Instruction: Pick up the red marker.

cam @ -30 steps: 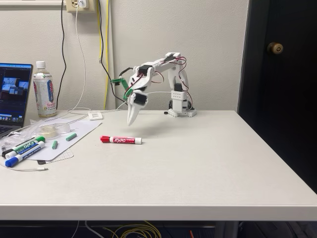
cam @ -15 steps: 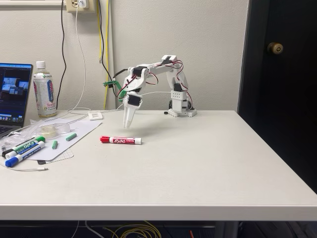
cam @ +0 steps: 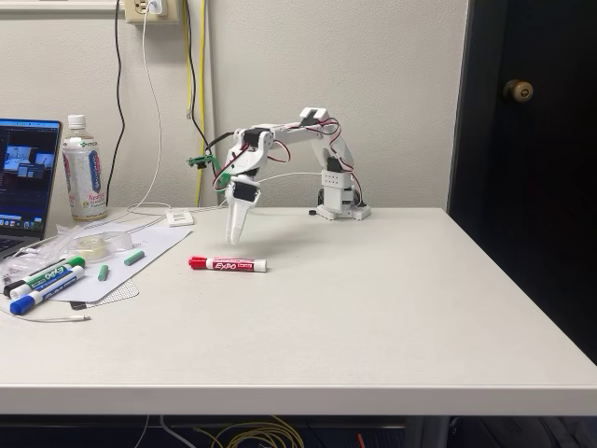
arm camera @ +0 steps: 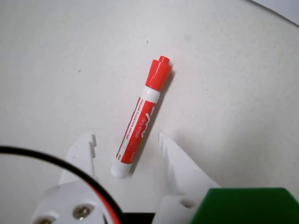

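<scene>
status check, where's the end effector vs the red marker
End effector open, hovering above the table. Red marker lying flat, untouched, white end between the fingertips in the wrist view. Nothing in the way.

Laptop point(cam: 26, 177) far left, bottle point(cam: 82, 170) beside it, green marker point(cam: 47, 275) and blue marker point(cam: 42, 293) on paper point(cam: 131, 257)

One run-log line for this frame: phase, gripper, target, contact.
phase: approach | gripper: open, above table, fingers straddling white end in wrist view | target: red marker flat on table | contact: none
</scene>
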{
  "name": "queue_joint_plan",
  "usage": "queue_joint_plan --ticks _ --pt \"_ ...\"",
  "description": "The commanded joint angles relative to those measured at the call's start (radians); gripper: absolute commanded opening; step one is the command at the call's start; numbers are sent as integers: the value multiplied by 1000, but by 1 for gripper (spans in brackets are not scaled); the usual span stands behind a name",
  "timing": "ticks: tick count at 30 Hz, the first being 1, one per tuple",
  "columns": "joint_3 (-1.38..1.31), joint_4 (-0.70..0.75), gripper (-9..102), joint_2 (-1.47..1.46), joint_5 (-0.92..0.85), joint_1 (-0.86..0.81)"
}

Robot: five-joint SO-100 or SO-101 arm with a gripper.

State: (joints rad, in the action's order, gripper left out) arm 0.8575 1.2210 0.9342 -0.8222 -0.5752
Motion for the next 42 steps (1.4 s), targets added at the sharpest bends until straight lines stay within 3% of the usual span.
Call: queue_joint_plan --ticks 1,6,9,42 --pt "-181 78 32 -49 21 0" --pt "-551 253 30 -264 23 0" --pt "-1094 428 29 -566 32 8" --pt "-1088 402 21 -670 163 32"
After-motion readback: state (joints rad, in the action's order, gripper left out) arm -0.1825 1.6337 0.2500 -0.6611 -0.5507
